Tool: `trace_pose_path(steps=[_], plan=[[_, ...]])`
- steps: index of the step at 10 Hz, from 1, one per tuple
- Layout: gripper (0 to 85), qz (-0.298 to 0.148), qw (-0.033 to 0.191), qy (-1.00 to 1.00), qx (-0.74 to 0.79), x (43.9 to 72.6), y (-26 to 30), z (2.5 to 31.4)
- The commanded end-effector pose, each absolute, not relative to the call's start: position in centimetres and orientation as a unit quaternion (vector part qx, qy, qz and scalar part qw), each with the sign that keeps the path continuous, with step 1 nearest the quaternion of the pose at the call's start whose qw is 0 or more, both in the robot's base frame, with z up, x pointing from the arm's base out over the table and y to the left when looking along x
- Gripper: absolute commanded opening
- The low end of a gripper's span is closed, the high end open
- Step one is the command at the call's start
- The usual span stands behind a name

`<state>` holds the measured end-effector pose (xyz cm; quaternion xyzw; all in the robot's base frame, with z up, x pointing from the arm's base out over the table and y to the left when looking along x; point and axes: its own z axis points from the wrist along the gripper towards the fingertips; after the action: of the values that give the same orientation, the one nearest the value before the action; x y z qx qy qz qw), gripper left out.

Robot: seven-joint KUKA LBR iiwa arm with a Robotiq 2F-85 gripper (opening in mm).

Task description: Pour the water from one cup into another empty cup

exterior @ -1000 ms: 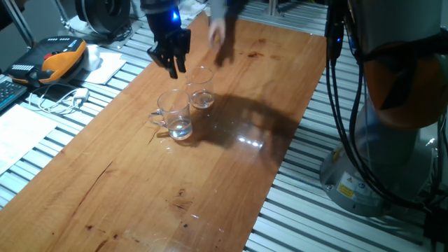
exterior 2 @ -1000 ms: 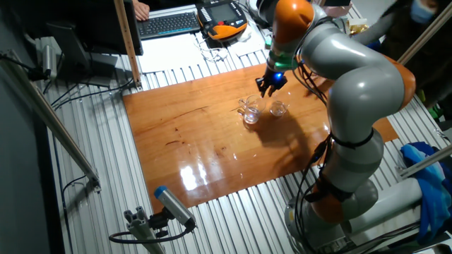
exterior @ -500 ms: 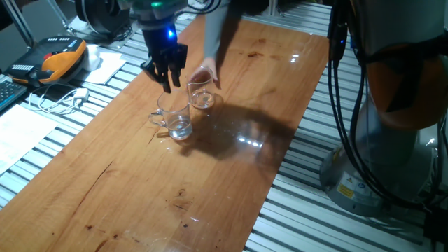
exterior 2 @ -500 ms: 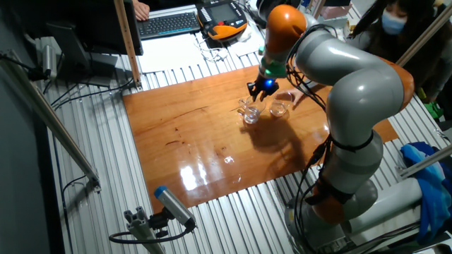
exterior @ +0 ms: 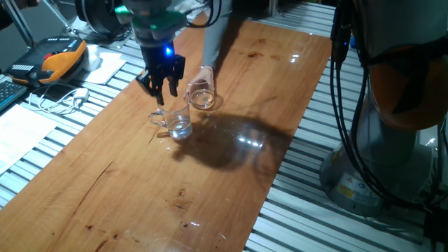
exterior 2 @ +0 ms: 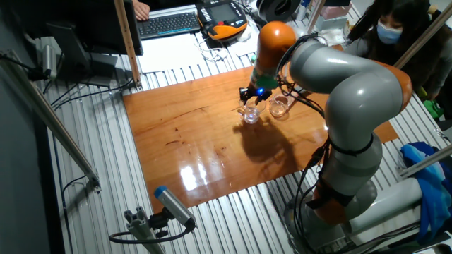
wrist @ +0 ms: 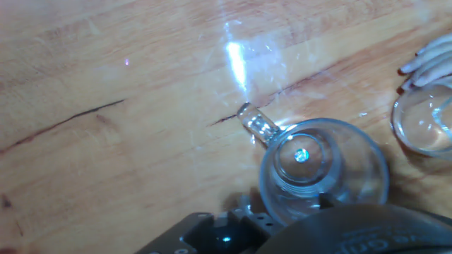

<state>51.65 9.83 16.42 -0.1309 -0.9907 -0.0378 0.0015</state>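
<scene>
Room is dimly lit, mostly from overhead. White glare patches are seen on the table (exterior: 231, 168) right of the mug (exterior: 176, 119) in one fixed view, and larger ones near the front edge in the other. A dark arm shadow is cast right of the mug. A blue LED is lit above the gripper (exterior: 160, 87). Hand view is soft overall: the mug (wrist: 321, 169) is blurred, a bright streak is reflected above its handle, and the bottom edge is blocked by dark, out-of-focus gripper housing. The hand (exterior: 205, 75) is at the second glass.
</scene>
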Motion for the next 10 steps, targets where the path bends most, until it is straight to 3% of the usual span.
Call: trace_pose_path(steps=[1, 10], plan=[[51.0, -0.039, 0.001, -0.991, -0.131, 51.6, 10.0, 16.1], [51.0, -0.036, -0.014, -0.994, -0.105, 52.4, 10.1, 13.8]])
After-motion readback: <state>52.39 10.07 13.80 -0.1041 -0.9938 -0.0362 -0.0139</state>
